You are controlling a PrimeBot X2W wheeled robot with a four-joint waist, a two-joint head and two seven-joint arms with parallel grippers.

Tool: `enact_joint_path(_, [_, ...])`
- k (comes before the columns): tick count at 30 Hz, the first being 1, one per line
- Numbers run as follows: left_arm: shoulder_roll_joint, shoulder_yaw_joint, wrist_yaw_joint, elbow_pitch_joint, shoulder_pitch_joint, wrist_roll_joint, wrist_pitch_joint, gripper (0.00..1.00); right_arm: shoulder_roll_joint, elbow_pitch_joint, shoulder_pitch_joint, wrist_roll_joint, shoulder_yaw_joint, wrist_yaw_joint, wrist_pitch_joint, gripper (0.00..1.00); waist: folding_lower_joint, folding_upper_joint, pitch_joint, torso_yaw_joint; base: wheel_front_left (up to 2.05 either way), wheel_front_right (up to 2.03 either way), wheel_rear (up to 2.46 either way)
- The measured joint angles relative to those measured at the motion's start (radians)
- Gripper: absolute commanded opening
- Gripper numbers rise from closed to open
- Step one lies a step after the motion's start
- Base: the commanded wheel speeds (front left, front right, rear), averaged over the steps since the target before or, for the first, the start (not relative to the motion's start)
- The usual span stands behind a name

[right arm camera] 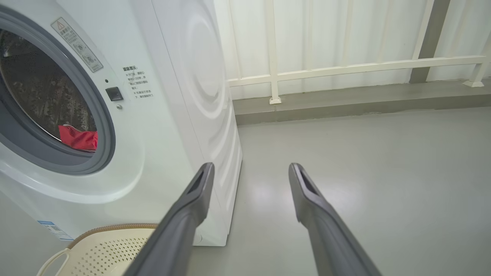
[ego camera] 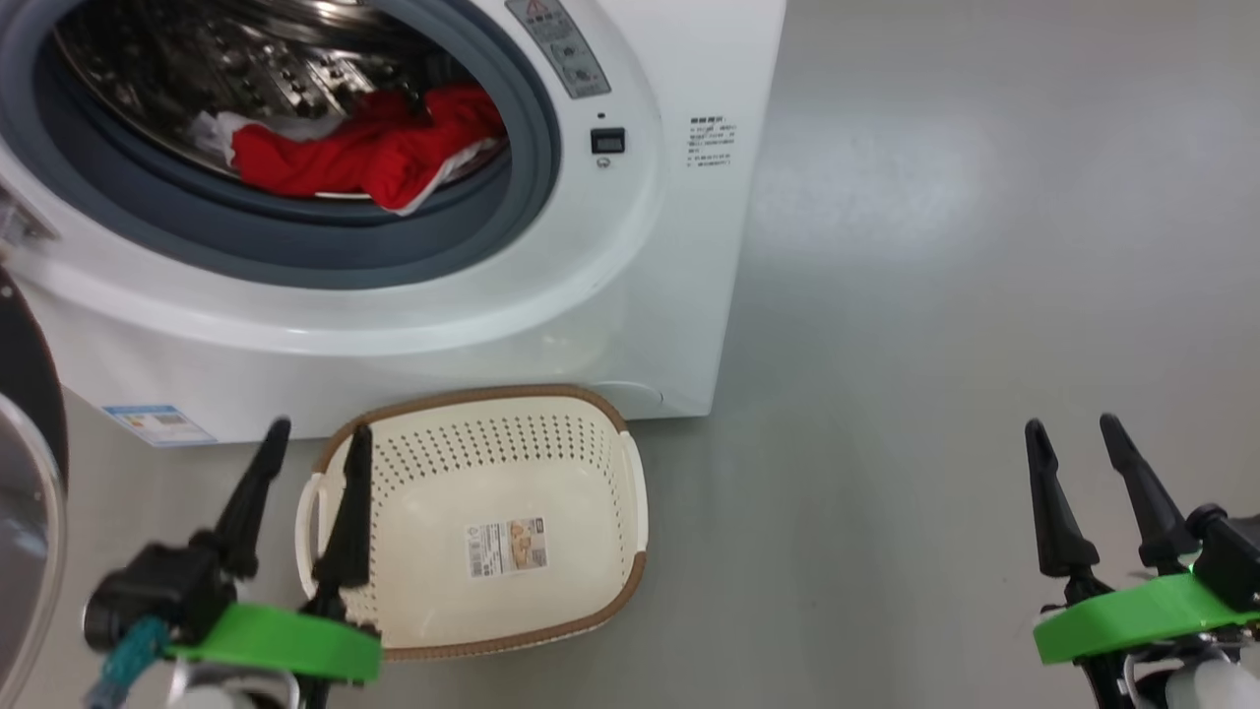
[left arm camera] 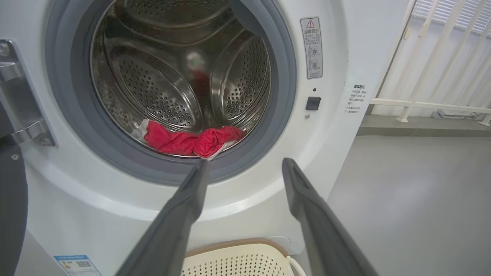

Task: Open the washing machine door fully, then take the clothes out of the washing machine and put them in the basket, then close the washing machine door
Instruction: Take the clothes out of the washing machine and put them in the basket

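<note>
The white washing machine (ego camera: 630,256) stands open, and its door (ego camera: 30,473) hangs swung out at the far left edge, black rim and glass showing. The red clothes (ego camera: 374,148) lie at the front of the steel drum; they also show in the left wrist view (left arm camera: 184,140) and the right wrist view (right arm camera: 78,138). The cream basket (ego camera: 591,433) sits on the floor in front of the machine with nothing in it. My left gripper (ego camera: 317,433) is open beside the basket's left rim, pointing at the drum (left arm camera: 243,165). My right gripper (ego camera: 1073,428) is open over bare floor, far right (right arm camera: 249,168).
Grey floor (ego camera: 935,295) stretches to the right of the machine. A white railing (right arm camera: 345,71) and a low step run along the wall behind. The door's metal hinge (left arm camera: 23,96) sits at the machine's left side.
</note>
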Motion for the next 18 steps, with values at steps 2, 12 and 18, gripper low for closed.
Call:
enact_joint_path(2, [0.005, -0.013, 0.0, 0.025, -0.061, 0.014, 0.0, 1.0, 0.006, -0.004, -0.021, 0.0, 0.0, 0.0, 0.0, 1.0, 0.0, 0.0, 0.022, -0.004, 0.0, 0.0, 0.0])
enact_joint_path(12, [0.043, -0.046, 0.0, 0.264, -0.415, 0.016, 0.0, 1.0, 0.024, -0.019, -0.107, 0.0, 0.0, 0.0, -0.002, 1.0, 0.0, 0.0, 0.152, -0.034, 0.0, 0.0, 0.0])
enact_joint_path(18, [0.076, -0.071, 0.0, 0.458, -0.609, 0.003, 0.0, 1.0, 0.034, -0.031, -0.15, 0.0, 0.002, 0.0, -0.002, 1.0, 0.0, 0.0, 0.229, -0.063, 0.0, 0.0, 0.0])
